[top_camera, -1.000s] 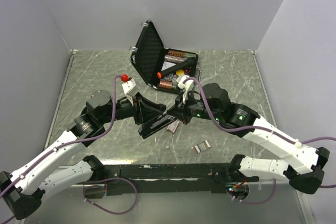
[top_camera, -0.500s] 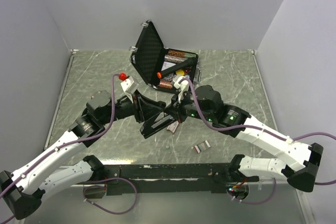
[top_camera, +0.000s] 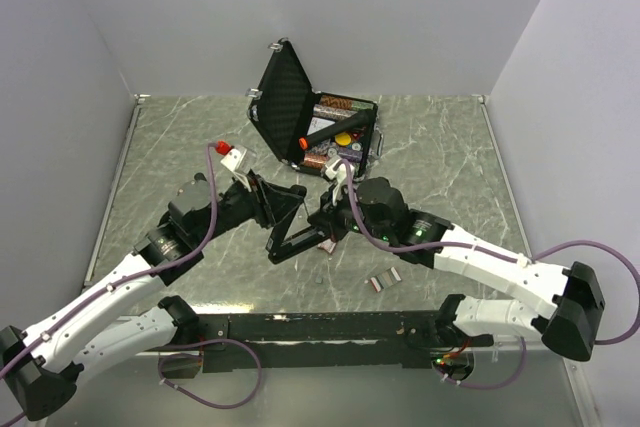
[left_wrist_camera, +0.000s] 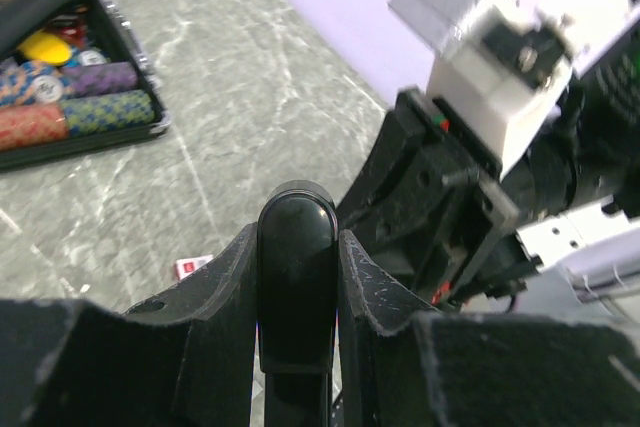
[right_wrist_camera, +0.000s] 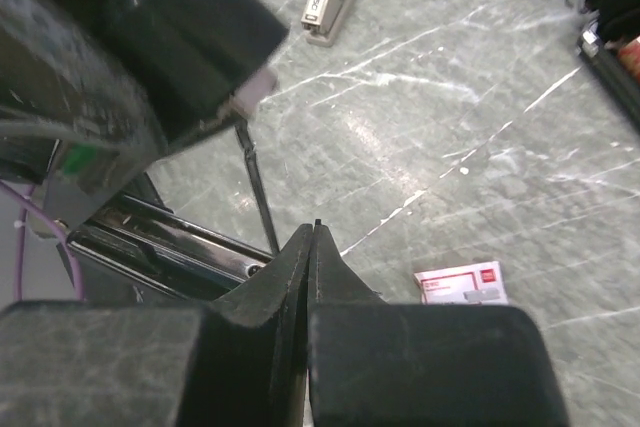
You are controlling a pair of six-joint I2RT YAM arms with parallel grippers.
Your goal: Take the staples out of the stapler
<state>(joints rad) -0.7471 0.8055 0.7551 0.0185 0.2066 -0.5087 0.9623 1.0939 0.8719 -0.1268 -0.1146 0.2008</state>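
At table (top_camera: 440, 147) centre, stapler (left_wrist_camera: 296, 247) lid clamped open by left gripper (top_camera: 281, 204), likely for unloading access; right gripper (right_wrist_camera: 312, 244) clenched, empty.

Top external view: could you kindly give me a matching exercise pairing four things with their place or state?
1 stapler
2 case
3 staple strips
4 right end effector

A shut
B lid up, far side of the table
C gripped by the left end effector
D lying loose, near side of the table

Pairs: 1-C, 2-B, 3-D, 4-A
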